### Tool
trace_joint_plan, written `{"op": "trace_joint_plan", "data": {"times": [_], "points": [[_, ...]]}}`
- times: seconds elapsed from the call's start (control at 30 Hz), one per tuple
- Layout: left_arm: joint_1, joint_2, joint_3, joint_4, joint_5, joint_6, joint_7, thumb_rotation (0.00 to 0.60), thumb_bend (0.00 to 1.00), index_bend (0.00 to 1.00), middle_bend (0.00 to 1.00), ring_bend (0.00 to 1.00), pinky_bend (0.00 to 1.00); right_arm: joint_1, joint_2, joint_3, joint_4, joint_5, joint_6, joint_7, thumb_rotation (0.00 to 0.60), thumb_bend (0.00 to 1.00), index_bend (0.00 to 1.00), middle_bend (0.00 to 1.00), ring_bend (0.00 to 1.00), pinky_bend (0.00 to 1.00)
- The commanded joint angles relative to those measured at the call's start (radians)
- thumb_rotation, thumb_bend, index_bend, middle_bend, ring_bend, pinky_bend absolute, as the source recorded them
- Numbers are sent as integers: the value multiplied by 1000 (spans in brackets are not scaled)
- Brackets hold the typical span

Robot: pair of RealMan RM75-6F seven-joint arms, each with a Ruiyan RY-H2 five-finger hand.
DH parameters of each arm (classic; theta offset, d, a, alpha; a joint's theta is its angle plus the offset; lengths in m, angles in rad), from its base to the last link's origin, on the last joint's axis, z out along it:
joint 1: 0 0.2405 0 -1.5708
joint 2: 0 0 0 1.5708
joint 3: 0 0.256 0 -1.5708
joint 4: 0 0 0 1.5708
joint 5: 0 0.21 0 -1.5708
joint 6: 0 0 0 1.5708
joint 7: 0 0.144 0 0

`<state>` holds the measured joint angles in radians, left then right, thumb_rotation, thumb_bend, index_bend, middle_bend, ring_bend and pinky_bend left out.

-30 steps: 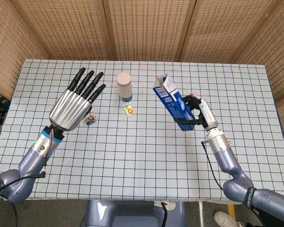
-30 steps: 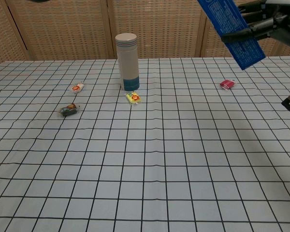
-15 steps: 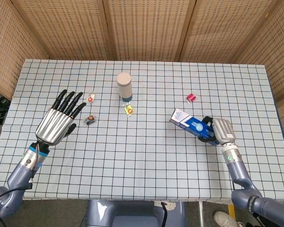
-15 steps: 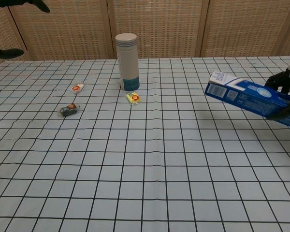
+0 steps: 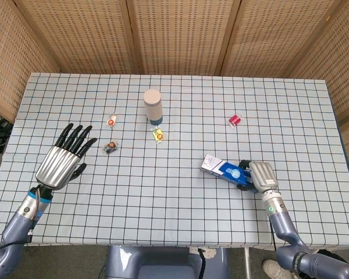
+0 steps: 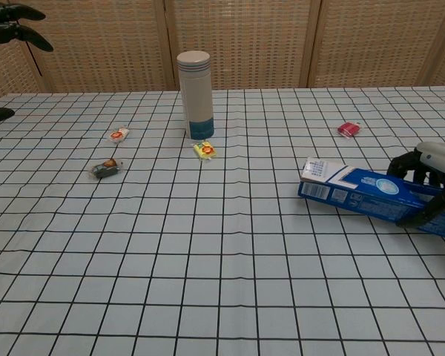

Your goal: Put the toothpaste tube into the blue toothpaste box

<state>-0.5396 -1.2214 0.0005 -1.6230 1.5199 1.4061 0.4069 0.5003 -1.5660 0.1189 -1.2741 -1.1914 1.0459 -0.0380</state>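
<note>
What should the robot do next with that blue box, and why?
Probably set it down, then ease the right hand open and let go. The blue toothpaste box looks to be held just above the checked table, flap end toward the middle, so it seems not yet set down. The left hand is open and holds nothing.

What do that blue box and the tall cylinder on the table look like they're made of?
The blue box looks like thin printed cardboard with a slight sheen: flat panels, sharp folded edges, a white end flap. The right hand holds it. The tall cylinder looks like matte plastic or coated metal: smooth, with a ridged cap; which one I can't tell.
</note>
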Motion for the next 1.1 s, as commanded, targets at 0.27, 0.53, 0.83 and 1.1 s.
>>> {"op": "trace_joint_plan", "data": {"times": [0.27, 0.53, 0.83, 1.1], "points": [[64, -12, 10, 18, 18, 27, -45, 600, 301, 179, 0, 20, 0, -17, 26, -29, -89, 93, -8, -234, 600, 126, 1, 0, 0, 0], [119, 24, 33, -25, -85, -53, -71, 600, 130, 99, 0, 0, 0, -104, 98, -58, -114, -27, 186, -243, 600, 125, 0, 0, 0, 0], [228, -11, 62, -60, -117, 7, -90, 600, 76, 62, 0, 0, 0, -210, 156, -127, -73, -172, 332, -154, 600, 126, 0, 0, 0, 0], [312, -51, 102, -2, -64, 69, -109, 600, 76, 62, 0, 0, 0, -261, 175, -150, -36, -251, 402, -135, 600, 125, 0, 0, 0, 0]]}}
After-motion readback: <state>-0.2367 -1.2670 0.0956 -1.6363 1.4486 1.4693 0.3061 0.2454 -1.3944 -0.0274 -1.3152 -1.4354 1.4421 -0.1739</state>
